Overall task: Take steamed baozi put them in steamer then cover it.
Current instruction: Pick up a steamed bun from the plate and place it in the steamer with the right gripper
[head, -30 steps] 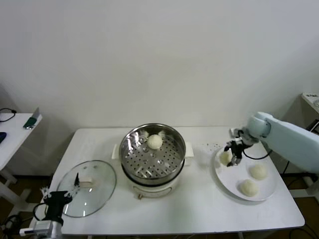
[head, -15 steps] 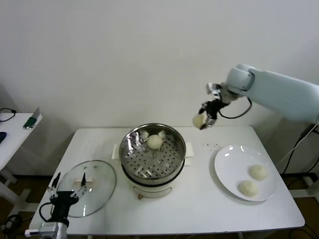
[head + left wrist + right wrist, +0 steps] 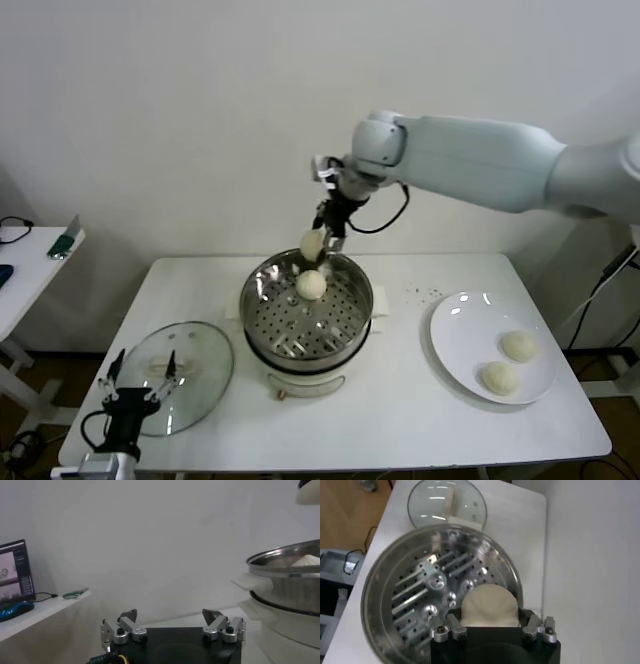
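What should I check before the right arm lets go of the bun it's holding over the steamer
1. Right gripper holding the baozi: ok.
2. Bun above the steamer basket, not past its rim: the right wrist view shows perforated floor below it; ok.
3. Landing spot free: one baozi in the basket sits close beneath; cannot tell.
4. Glass lid off the steamer, on the table: ok.
5. Left gripper open, raised above the table beside the lid, clear of the basket: ok.
6. Two baozi wait on the plate: ok.
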You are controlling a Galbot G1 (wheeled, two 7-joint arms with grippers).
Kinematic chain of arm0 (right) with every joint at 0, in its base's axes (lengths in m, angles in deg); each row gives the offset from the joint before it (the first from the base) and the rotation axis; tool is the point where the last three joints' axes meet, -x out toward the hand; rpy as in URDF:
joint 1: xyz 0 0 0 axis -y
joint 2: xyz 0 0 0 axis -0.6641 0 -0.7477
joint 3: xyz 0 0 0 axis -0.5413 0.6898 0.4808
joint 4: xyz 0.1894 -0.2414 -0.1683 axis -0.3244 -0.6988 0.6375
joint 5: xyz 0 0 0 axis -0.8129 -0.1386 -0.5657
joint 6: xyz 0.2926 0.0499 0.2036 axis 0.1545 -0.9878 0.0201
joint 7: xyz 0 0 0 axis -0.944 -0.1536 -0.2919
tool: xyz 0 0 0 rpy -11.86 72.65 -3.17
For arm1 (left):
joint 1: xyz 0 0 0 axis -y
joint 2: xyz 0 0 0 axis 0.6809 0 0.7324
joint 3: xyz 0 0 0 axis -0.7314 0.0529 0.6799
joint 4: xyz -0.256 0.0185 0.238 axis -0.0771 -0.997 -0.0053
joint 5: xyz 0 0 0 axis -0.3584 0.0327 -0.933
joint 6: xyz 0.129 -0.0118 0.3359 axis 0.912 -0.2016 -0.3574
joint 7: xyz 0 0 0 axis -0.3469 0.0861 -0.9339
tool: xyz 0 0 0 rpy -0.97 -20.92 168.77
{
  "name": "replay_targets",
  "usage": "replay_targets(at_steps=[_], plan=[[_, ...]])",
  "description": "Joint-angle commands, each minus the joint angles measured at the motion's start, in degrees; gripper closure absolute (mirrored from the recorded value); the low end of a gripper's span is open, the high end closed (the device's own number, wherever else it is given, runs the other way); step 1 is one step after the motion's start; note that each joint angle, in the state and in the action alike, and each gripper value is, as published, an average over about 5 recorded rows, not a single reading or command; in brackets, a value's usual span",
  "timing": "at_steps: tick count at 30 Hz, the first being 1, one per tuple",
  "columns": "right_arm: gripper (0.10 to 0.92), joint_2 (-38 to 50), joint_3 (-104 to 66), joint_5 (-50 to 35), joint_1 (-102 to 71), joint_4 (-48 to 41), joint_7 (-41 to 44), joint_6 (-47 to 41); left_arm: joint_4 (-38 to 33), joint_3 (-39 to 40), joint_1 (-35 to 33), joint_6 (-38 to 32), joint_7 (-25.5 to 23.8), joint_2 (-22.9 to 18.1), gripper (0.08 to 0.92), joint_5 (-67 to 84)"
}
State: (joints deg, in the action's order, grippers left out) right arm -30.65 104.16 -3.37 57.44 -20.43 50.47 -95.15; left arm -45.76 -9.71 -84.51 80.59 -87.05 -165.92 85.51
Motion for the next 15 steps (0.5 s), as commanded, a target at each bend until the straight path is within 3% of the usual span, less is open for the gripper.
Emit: replay_targets(at_steps=[1, 15], plan=[[0.304, -9.1, 1.8, -1.6, -5.1, -0.7, -2.7, -1.9, -0.2, 0.1, -0.3, -0.2, -0.1, 0.4, 0.177, 0.0], [0.298, -11.5, 2.4, 1.6, -12.6, -3.6, -3.8, -2.0, 0.9, 0.1, 0.1, -0.4, -0.1, 1.1, 0.177, 0.0]])
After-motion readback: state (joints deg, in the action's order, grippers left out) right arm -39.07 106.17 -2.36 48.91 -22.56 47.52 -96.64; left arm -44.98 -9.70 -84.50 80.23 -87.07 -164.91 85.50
